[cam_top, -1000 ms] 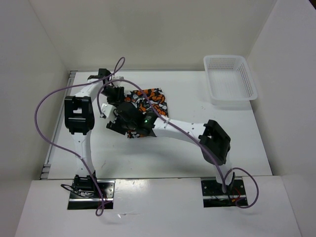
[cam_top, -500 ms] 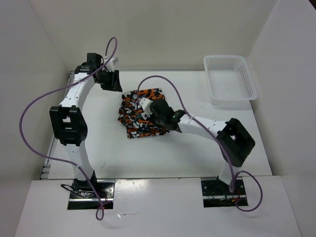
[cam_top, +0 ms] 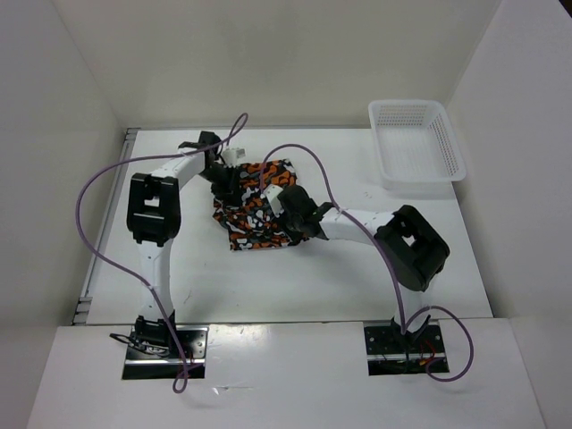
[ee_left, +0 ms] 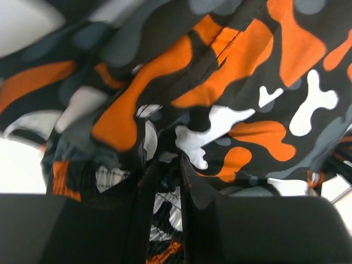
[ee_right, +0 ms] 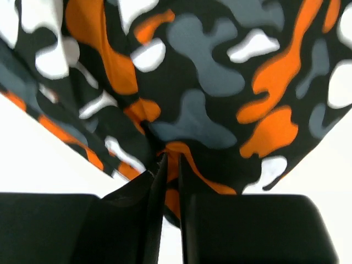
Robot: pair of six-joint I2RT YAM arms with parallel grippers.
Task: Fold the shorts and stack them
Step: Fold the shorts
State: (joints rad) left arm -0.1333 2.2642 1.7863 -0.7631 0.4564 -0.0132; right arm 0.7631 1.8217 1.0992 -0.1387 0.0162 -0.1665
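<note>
The shorts [cam_top: 255, 210], in an orange, black, grey and white blotch print, lie bunched on the white table near its middle back. My left gripper [cam_top: 228, 179] is at their back left edge and is shut on a fold of the shorts [ee_left: 220, 110]. My right gripper [cam_top: 288, 204] is at their right side and is shut on another fold of the shorts [ee_right: 198, 104]. In both wrist views the fabric fills much of the frame and is pinched between the dark fingers.
A white plastic mesh basket [cam_top: 416, 143] stands at the back right of the table [cam_top: 340, 277]. White walls close in the left, back and right. Purple cables loop over both arms.
The left gripper shifted a little at the shorts' back left edge and closed. The right gripper came down onto the shorts' right side, its arm drawn in.
</note>
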